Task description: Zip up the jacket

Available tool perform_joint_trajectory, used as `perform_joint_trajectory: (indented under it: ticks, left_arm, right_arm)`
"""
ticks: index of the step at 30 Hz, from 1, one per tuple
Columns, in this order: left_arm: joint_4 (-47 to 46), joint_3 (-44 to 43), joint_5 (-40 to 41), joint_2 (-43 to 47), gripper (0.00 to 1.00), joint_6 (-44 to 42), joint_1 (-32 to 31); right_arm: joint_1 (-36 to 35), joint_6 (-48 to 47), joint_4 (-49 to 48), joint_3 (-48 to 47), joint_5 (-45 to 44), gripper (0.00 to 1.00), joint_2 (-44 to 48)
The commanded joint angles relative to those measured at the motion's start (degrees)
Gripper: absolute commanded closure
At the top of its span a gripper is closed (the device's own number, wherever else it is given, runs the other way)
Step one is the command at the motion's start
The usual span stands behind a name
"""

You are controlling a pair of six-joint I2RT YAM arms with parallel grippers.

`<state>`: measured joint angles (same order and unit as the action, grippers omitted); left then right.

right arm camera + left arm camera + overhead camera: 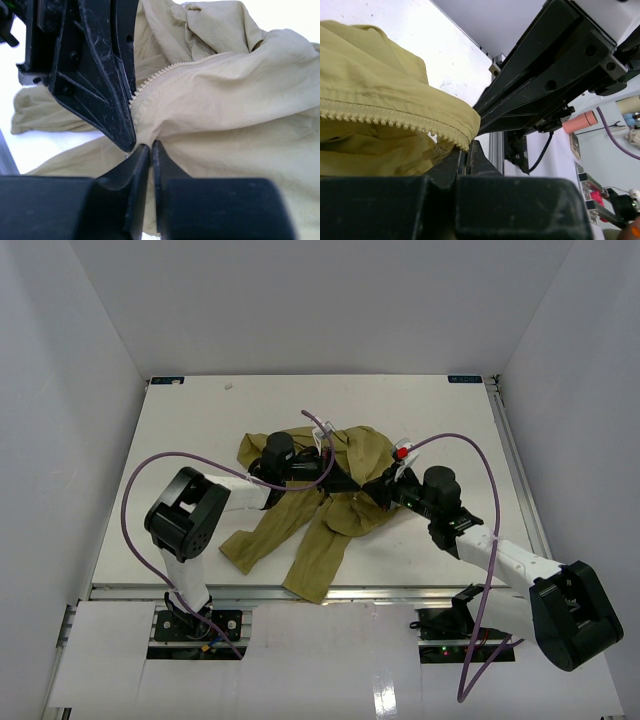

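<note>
- Left gripper (466,152) pinches the soft olive-green cloth jacket (345,515) at its zipper teeth (385,119); right gripper (151,150) pinches cloth beside.
- Likely step: passing the zipper edge from right gripper to left, needing precise alignment next.

A flat white rectangular tabletop (180,430) fills the middle of the overhead view. It is boxed in by plain white matte walls at 9 o'clock (60,390), 12 o'clock (320,300) and 3 o'clock (590,370). A silver aluminium rail (130,591) edges the tabletop at 6 o'clock, and a second one (520,470) runs along it at 3 o'clock. The light is even and diffuse, with soft shadows.
</note>
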<state>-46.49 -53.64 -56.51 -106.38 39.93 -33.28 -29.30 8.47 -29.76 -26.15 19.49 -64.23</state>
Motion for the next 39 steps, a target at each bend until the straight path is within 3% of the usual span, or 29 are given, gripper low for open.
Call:
perform_joint_trajectory:
  ticks: [1, 3, 9, 14, 22, 32, 39]
  left_arm:
    - [2.7, -3.3, -2.4, 1.1, 1.0, -0.6, 0.0]
    - [6.0, -4.3, -3.2, 2.1, 1.0, -2.2, 0.2]
    - [13.5, -6.5, -7.4, 3.8, 1.0, -5.2, 0.9]
    - [12.6, -6.6, -10.3, 4.0, 1.0, -4.7, 1.2]
    - [4.8, -6.2, -15.2, 3.6, 1.0, 1.9, 1.6]
    - [1.8, -6.7, -17.2, 3.6, 1.0, 5.7, 1.6]
    - [-1.3, -6.3, -18.1, 3.0, 1.0, 8.2, 1.6]
  right_arm:
    - [0.7, -3.9, 1.1, -3.0, 1.1, 0.82, 0.9]
    - [3.0, -6.6, 5.1, -5.5, 5.3, 0.71, 0.1]
    - [4.2, -7.4, 8.5, -9.0, 2.9, 0.52, 0.5]
    - [4.2, -5.6, 6.9, -5.6, 7.2, 0.45, 4.9]
    - [4.2, -1.2, -2.0, 3.8, 16.1, 0.45, 14.0]
    - [4.2, -0.1, -7.2, 4.6, 22.0, 0.56, 10.1]
    - [4.2, -1.6, -7.4, 3.9, 19.8, 0.59, 7.4]
